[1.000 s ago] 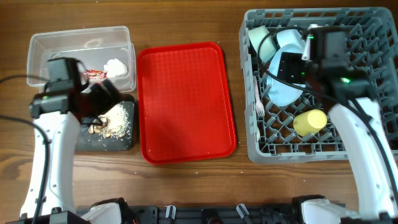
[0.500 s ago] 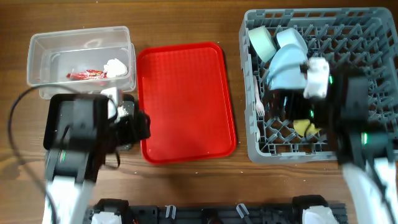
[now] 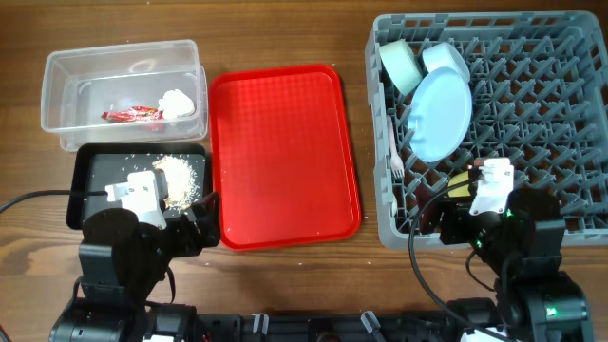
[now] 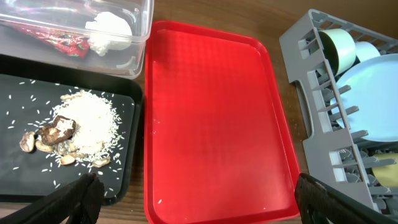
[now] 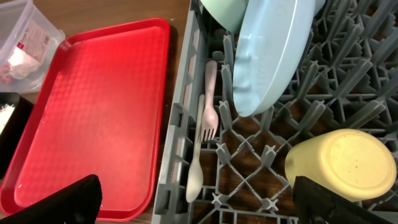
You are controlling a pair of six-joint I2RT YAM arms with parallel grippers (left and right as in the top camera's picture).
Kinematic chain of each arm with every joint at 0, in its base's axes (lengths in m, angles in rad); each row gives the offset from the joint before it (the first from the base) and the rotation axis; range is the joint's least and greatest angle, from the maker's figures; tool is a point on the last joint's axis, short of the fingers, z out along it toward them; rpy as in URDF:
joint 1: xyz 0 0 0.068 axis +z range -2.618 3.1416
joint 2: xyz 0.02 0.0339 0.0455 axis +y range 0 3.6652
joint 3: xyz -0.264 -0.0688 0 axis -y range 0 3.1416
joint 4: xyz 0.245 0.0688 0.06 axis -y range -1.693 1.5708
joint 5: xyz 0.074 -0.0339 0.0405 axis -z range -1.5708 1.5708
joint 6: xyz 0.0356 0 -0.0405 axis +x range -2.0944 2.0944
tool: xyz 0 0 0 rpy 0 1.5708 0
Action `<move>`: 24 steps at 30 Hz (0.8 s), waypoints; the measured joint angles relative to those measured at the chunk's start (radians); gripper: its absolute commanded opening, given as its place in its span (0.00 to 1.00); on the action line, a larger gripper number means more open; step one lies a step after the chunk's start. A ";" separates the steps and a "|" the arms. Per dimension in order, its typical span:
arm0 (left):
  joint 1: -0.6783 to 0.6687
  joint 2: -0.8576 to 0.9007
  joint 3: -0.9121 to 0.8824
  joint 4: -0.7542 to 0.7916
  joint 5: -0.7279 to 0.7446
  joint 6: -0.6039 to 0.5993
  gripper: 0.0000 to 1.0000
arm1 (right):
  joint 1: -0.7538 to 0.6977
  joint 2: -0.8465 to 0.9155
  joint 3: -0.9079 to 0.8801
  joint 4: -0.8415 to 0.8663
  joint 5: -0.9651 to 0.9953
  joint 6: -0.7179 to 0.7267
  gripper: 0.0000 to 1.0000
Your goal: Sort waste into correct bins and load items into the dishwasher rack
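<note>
The left gripper [image 4: 199, 194] and right gripper [image 5: 196, 194] are wide apart, empty (the plate [image 3: 442, 114] stands in the rack [image 3: 532, 19]).

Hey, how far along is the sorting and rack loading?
It looks finished. Wrapper and napkin lie in the clear tub, food scraps in the black tray. Plate, green bowl, blue bowl, cup, fork and spoon sit in the rack. Nothing in hand: left gripper and right gripper are open, empty. The red tray is bare, so nothing seems left.
</note>
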 measured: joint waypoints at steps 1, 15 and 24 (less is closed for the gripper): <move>0.000 0.000 0.000 0.000 0.000 0.000 1.00 | 0.000 0.005 0.000 0.000 0.000 0.000 1.00; 0.000 0.000 -0.002 -0.003 0.000 0.000 1.00 | 0.000 -0.405 -0.290 0.512 0.008 -0.154 1.00; 0.000 0.000 -0.004 -0.003 0.000 0.000 1.00 | 0.000 -0.568 -0.711 0.946 0.059 -0.135 1.00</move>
